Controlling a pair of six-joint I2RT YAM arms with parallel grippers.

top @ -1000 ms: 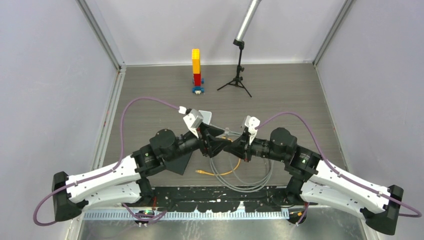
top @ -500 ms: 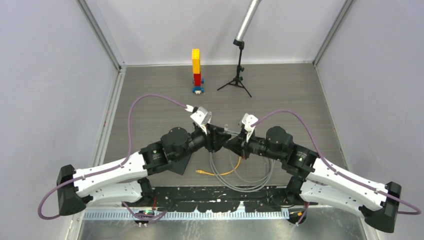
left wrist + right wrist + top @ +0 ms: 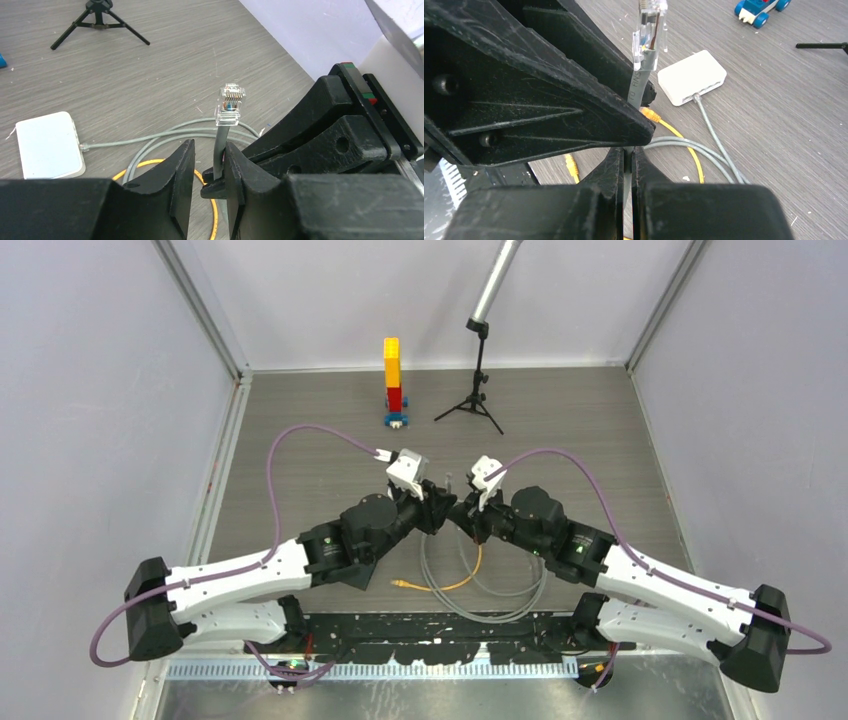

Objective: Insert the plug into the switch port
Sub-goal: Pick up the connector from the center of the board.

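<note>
- Grey wood-grain table [image 3: 300, 440], pale walls round it, both arms meeting mid-table.
- Nearest: loose cable coil [image 3: 485, 617] and yellow cable [image 3: 651, 116] lying under the wrists; could snag or drag once the plug travels.
- Right gripper [image 3: 628, 165] pinched tight on grey cable [image 3: 219, 145], a little below plug [image 3: 231, 102]; plug upright, in the air.
- Left gripper [image 3: 207, 165] part-open, fingers [image 3: 180, 165] straddling same cable, gap on one side, nothing clamped.
- Handover risk: letting go right before left bites drops plug; lopsided squeeze could twist it off-axis.
- Holding cable rather than plug body leaves tip floppy; may buckle at entry.
- White box [image 3: 692, 75] flat on table beyond, unheld; switch port [image 3: 708, 89] in its side wall, grey lead [image 3: 714, 130] already in; could skid when pushed.
- Far: tripod [image 3: 470, 400], brick tower [image 3: 392, 370], well apart, no threat.
</note>
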